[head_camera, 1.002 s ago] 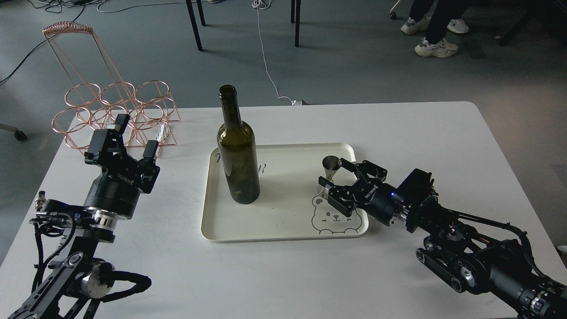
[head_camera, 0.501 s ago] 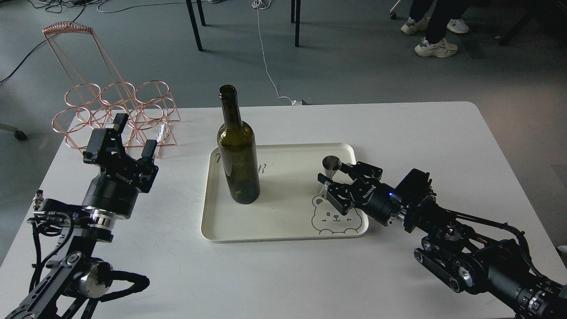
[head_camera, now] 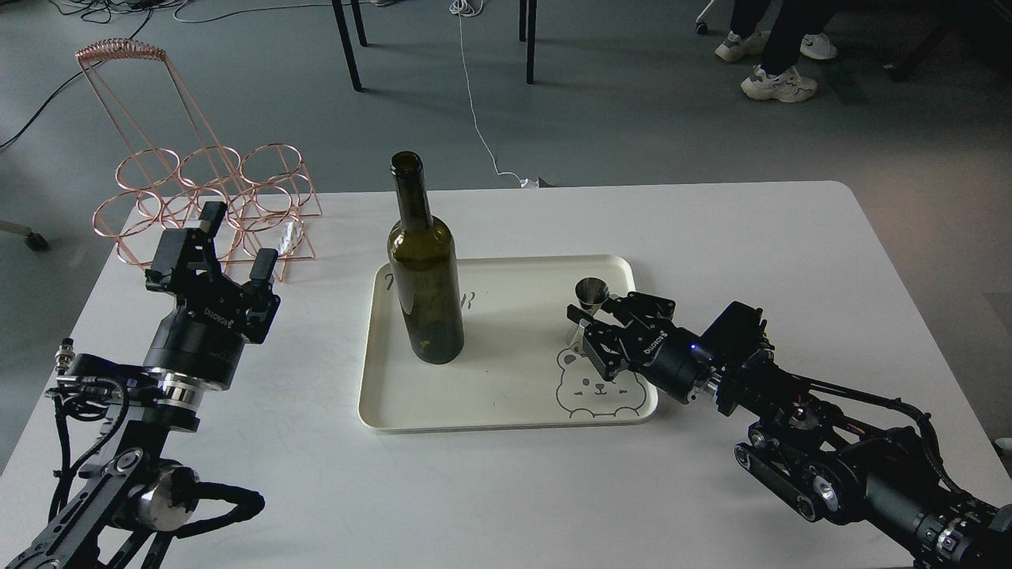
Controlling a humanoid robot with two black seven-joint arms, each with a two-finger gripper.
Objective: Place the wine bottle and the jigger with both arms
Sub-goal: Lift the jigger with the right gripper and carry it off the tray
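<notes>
The wine bottle (head_camera: 424,276), dark olive-green and unlabelled, stands upright on the left part of the cream tray (head_camera: 506,415). The small silver jigger (head_camera: 590,295) stands upright near the tray's right edge. My right gripper (head_camera: 589,314) reaches in from the right, its fingers closed in against the jigger's waist from both sides. The jigger's lower cone is mostly hidden behind the fingers. My left gripper (head_camera: 231,246) is open and empty above the table, well left of the bottle and just in front of the copper rack.
A copper wire rack (head_camera: 209,197) stands at the table's back left corner. The tray has a bear drawing (head_camera: 597,391) at its front right. Chair legs, cables and a person's feet are on the floor beyond the table.
My right gripper has moved a little left and its fingers have narrowed from wide open onto the jigger. My left gripper has hardly moved.
</notes>
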